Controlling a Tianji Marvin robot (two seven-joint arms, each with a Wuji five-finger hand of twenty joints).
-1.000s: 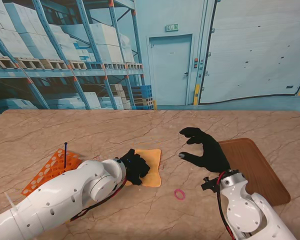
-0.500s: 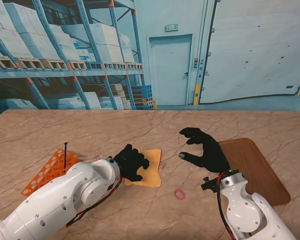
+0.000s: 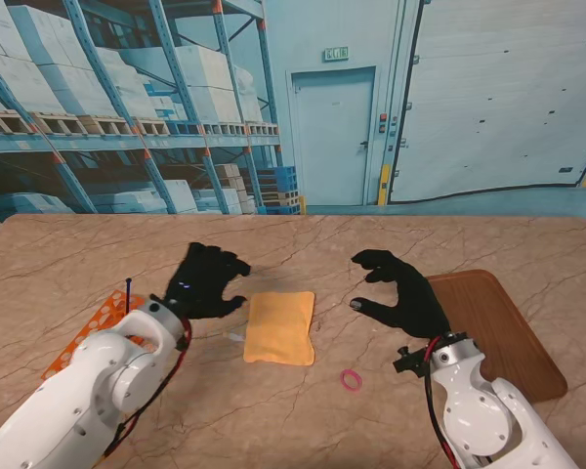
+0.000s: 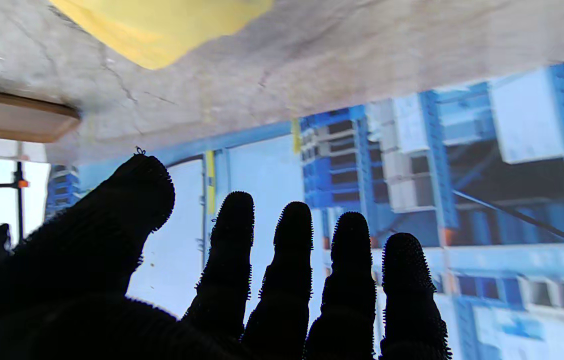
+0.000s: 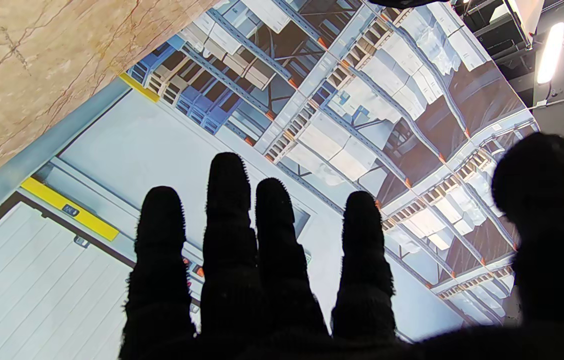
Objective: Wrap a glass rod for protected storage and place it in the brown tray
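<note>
Low in the frame, right of centre, a pink ring (image 3: 351, 379) lies on the marble tabletop (image 3: 98, 256). Mid-frame sits the yellow cloth (image 3: 278, 327), flat; a thin clear sliver at its left edge may be the glass rod, too faint to confirm. Left of the cloth, the left hand (image 3: 205, 281) hovers with fingers (image 4: 230, 260) spread, gripping nothing. At lower left lies an orange rack (image 3: 96, 327). Right of centre, the right hand (image 3: 402, 291) hangs with fingers apart, empty. The brown tray (image 3: 503, 332) lies at the right edge, beside that hand.
</note>
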